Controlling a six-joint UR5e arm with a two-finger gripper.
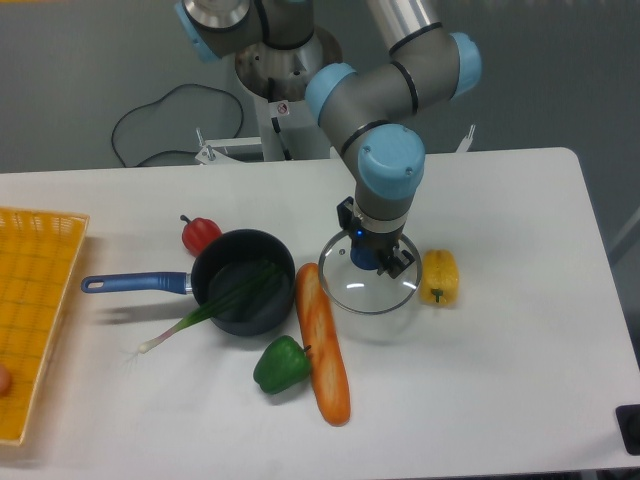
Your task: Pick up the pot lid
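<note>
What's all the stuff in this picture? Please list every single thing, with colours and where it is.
Table: one, white, beneath the food
Tray: one, yellow, left edge
Round item: one, orange, in tray, partly cut off
Pan: one, black, blue handle, left of centre
Stalk: one, green and white, across pan rim
Round produce: one, red, behind pan
Long food: one, orange, right of pan
Pepper: one, green, front centre
Lumpy item: one, yellow, right of lid
Lid: one, clear, blue knob, in claw
Cable: one, black, back left
Object: one, black, right edge
Arm: one, grey, top centre
Claw: one, grey, gripping lid's knob
</note>
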